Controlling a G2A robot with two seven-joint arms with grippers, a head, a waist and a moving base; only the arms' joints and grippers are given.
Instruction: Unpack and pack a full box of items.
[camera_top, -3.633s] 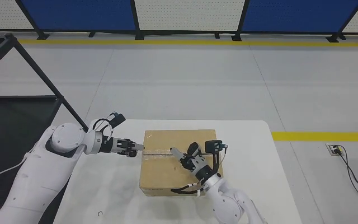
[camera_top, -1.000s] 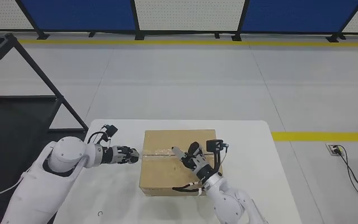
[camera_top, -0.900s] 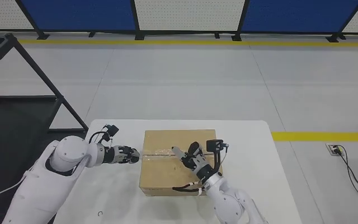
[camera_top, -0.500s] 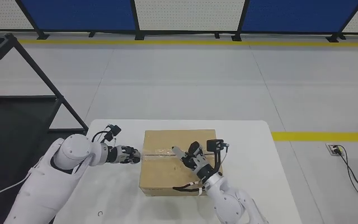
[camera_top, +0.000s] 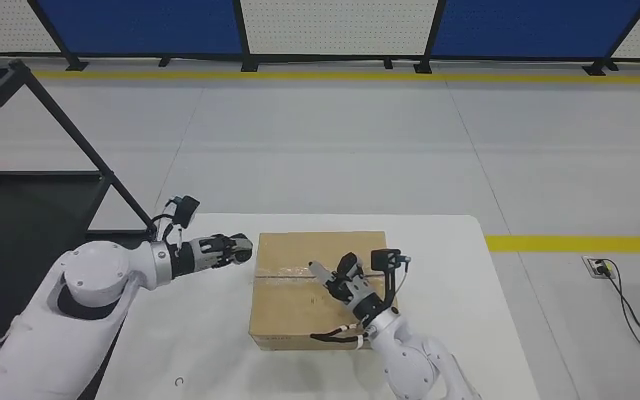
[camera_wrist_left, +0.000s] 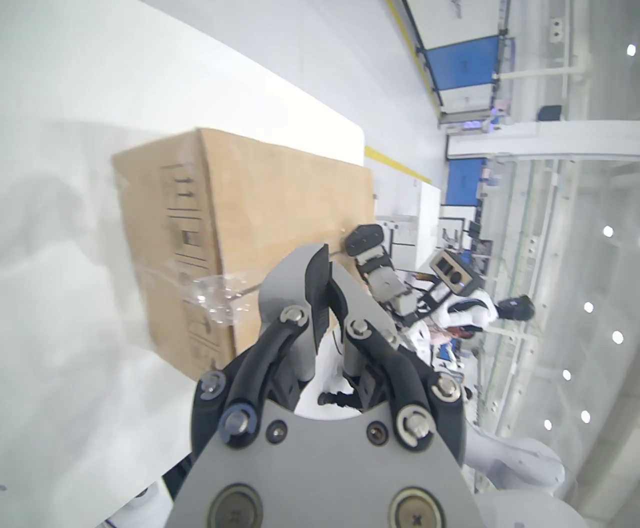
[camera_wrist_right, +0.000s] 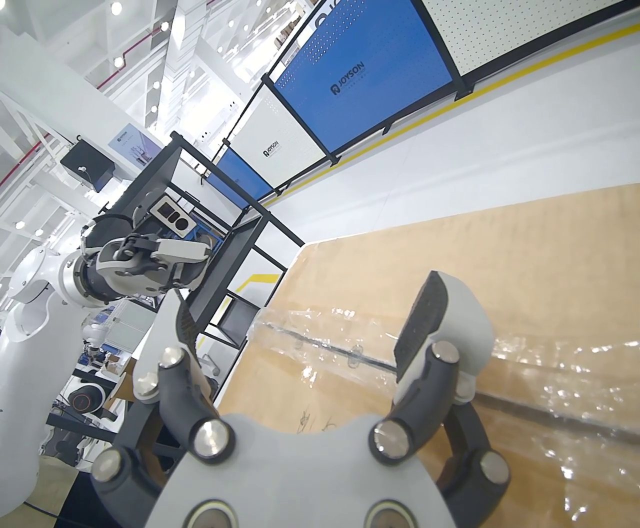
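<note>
A: Quick one, where's the box?

B: The cardboard box (camera_top: 320, 290) sits mid-bench (camera_top: 200, 340), flat, with its flaps shut. Clear tape (camera_wrist_right: 350, 345) runs along the top seam.

A: And my end effectors?

B: My left end effector (camera_top: 243, 250) is just beside the box's left side, near the far corner, with its fingers pinched together and gripping nothing I can see. I can't tell whether it touches the cardboard. My right end effector (camera_top: 330, 268) hangs over the box top, right above the taped seam. Its fingers are spread wide and hold nothing.

A: Anything around or in the way?

B: A crumpled tape end (camera_wrist_left: 215, 295) sticks out on the box's left side, close to my left fingers. There's a tiny dark thing (camera_top: 178, 381) on the bench near the front edge, well apart from the box and too small to name. Off the bench I see a black rack (camera_top: 70, 130) on the left and blue and white panels (camera_top: 140, 25) along the back. A yellow line (camera_top: 560, 243) runs on the floor to the right, with a socket (camera_top: 597, 266) and cable near it.

A: Any writing?

B: There's black print (camera_wrist_left: 182, 220) on the box's left side, blocks and symbols, too skewed to make out from my wrist view. A black logo (camera_wrist_right: 347, 80) shows on a blue panel.
</note>
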